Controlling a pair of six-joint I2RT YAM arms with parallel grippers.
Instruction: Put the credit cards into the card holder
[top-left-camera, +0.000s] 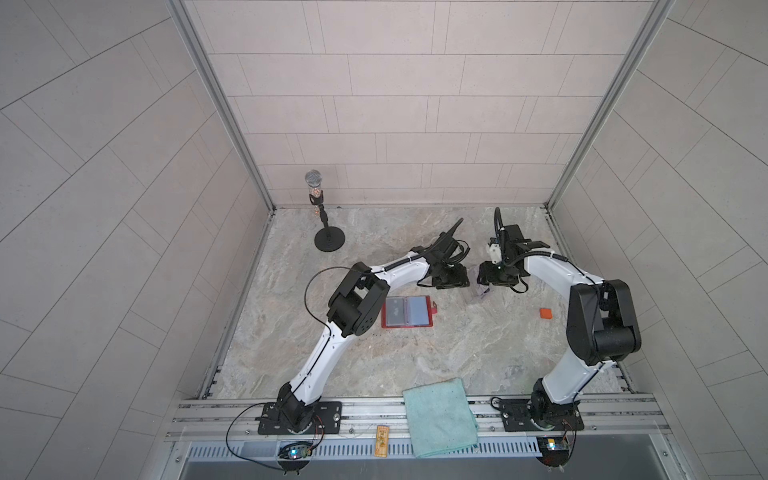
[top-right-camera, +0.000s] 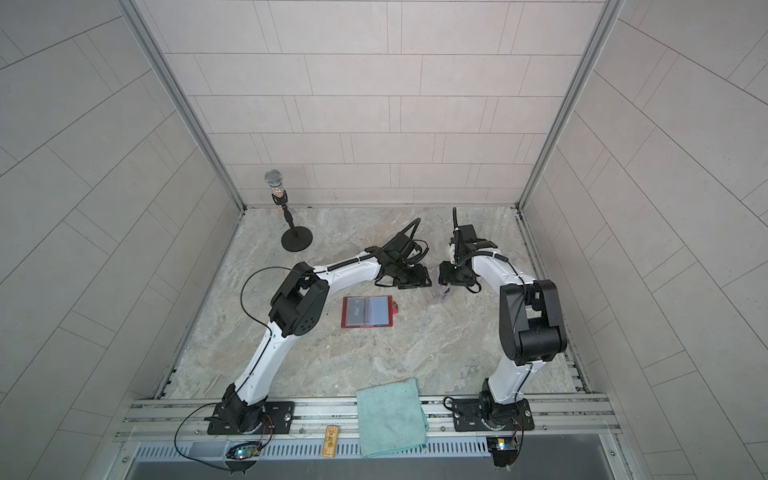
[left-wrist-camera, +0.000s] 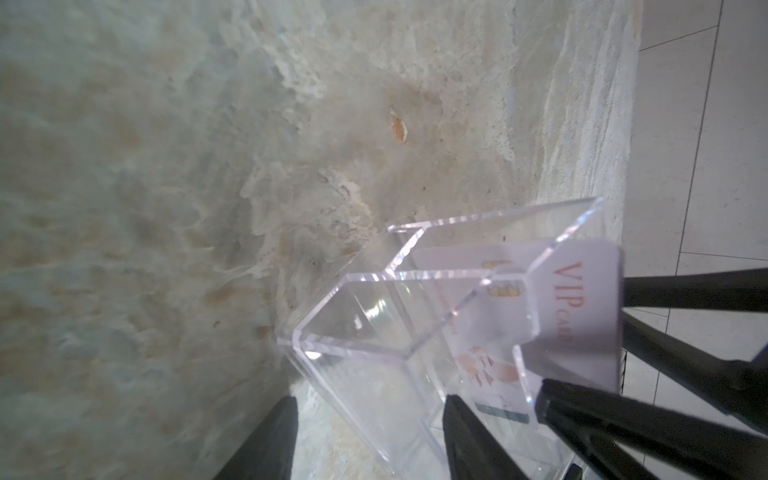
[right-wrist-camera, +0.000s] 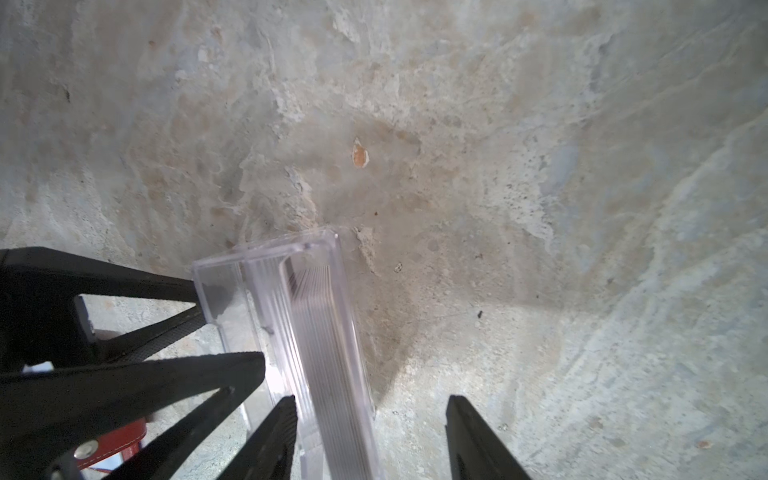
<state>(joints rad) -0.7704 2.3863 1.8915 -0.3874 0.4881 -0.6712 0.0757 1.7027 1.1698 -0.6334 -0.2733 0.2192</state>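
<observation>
Left tool (left-wrist-camera: 371, 401) and right tool (right-wrist-camera: 371, 401) both stand jaws apart at the clear box (left-wrist-camera: 353, 316) right of the counter's (top-left-camera: 374, 365) centre, whose upright cards (left-wrist-camera: 582, 316), probably light, stiff and slick, look best pinched by the end standing clear of it, with the red wallet (top-left-camera: 409, 311) lying open mid-counter.

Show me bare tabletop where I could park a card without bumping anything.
Widest free marble: between the card holder and the teal cloth. Also between card holder and orange block. Crowded: around the clear box, where left gripper and right gripper meet.
</observation>
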